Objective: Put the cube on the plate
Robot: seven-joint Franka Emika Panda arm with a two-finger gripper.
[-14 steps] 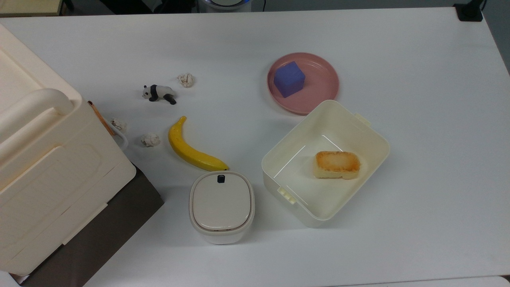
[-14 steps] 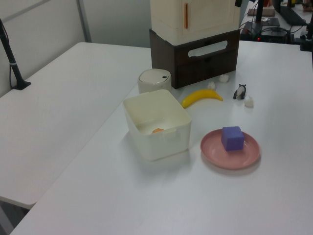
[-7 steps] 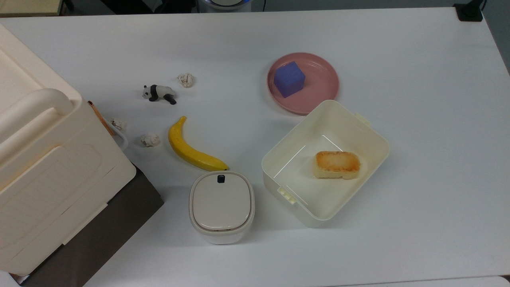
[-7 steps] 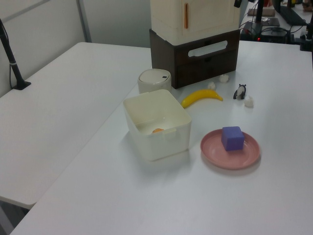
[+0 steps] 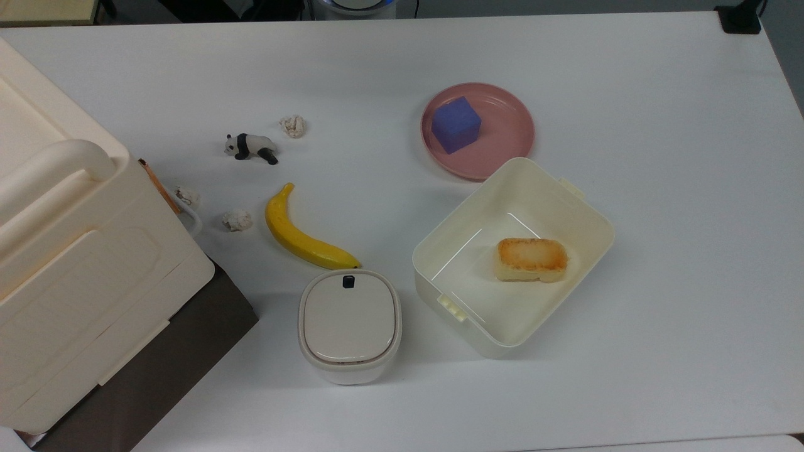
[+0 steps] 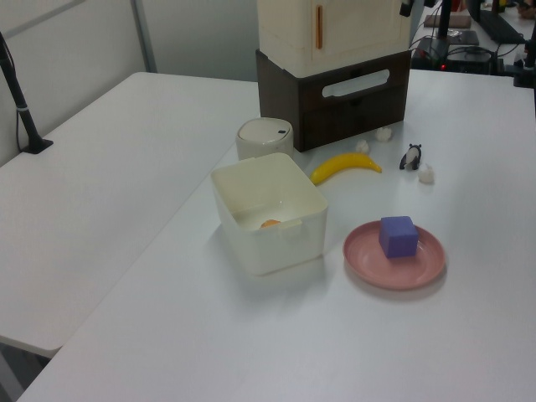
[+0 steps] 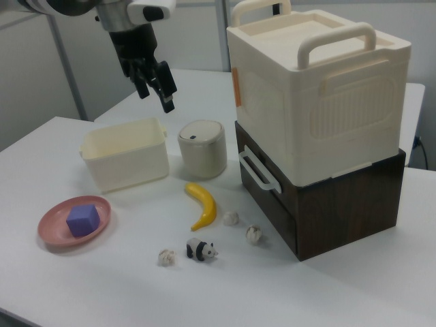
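The blue-purple cube (image 5: 456,124) rests on the round pink plate (image 5: 505,147), toward the plate's left side in the top view. The left view has the cube (image 6: 398,236) sitting upright on the plate (image 6: 373,266), and the right view has the cube (image 7: 83,219) on the plate (image 7: 53,230) at the table's near left. My gripper (image 7: 157,95) hangs high in the air above the cream tub in the right view, far from the cube, open with nothing between its fingers.
A cream tub (image 5: 584,216) holding a toasted bread-like block (image 5: 531,258) stands beside the plate. Nearby are a small lidded bin (image 5: 349,324), a banana (image 5: 300,233), a panda figure (image 5: 250,147) and paper balls (image 5: 293,125). A large cream box on a dark drawer unit (image 7: 320,129) stands tall.
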